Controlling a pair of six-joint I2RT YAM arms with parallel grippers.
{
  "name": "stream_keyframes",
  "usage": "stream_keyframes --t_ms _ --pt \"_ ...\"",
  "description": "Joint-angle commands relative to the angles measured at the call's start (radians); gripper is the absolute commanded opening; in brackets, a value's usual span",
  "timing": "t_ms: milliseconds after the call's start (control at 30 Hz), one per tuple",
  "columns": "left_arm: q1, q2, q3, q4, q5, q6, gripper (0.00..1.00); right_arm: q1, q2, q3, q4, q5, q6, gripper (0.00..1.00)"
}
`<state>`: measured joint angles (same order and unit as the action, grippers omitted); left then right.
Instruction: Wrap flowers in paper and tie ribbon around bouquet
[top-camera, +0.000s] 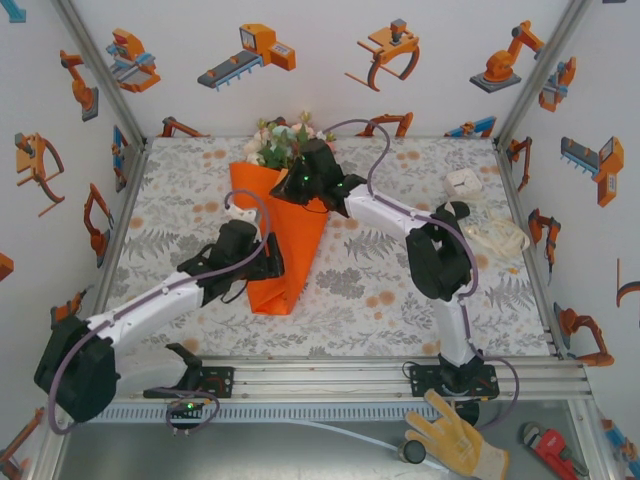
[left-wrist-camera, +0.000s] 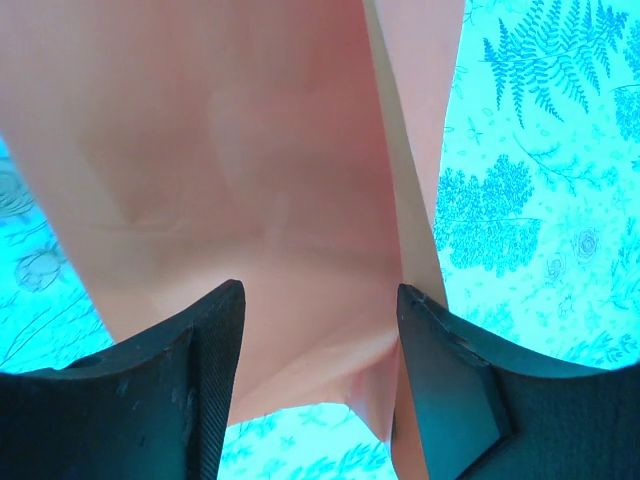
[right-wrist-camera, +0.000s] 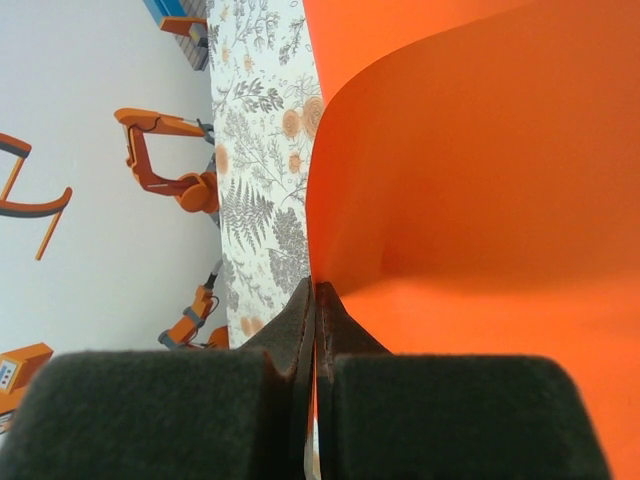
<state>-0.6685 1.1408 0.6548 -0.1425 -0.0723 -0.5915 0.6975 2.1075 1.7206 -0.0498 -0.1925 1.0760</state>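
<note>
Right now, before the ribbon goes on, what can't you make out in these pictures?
Stems of the flowers: top view, inside the paper cone, only blossoms show.
Ribbon: top view, too small to find its ends.
Paper's left edge: top view, under the left arm.
Whether the shut right jaws pinch the paper: right wrist view, their tips cover the seam.

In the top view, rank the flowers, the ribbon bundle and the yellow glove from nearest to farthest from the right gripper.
1. flowers, just beyond the right gripper, at the paper cone's wide end.
2. ribbon bundle, far right of the table.
3. yellow glove, off the table, at the near right.
</note>
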Motion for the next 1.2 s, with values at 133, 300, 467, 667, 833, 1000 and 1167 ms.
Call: stream_keyframes --t_ms 133,300,467,667,833,1000,1167 --pt "0.079 -0.17 -0.033 -0.248 -0.153 -0.025 0.6 -0.002 0.0 0.064 0.003 -0.011 -0.031 0.0" --pt "0.237 -0.101 -0.099 -0.132 0.066 0.004 0.53 0.011 0.006 0.093 0.018 -0.027 -0.018 0.0" --pt "0.218 0.002 -0.122 0.09 0.318 0.051 0.52 0.03 0.05 0.163 -0.01 -0.007 -0.025 0.0" --pt "0.133 0.097 -0.13 0.095 0.267 0.112 0.49 0.034 0.125 0.239 -0.04 0.001 -0.027 0.0" --pt "0.131 0.183 -0.197 0.184 0.308 0.027 0.46 0.034 0.167 0.286 -0.072 0.027 -0.04 0.0" --pt "0.112 0.2 -0.263 0.284 0.317 -0.024 0.47 0.034 0.23 0.35 -0.082 0.055 -0.042 0.0" --pt "0.099 0.077 -0.297 0.266 0.253 -0.045 0.47 0.037 0.307 0.408 -0.062 0.093 -0.047 0.0"
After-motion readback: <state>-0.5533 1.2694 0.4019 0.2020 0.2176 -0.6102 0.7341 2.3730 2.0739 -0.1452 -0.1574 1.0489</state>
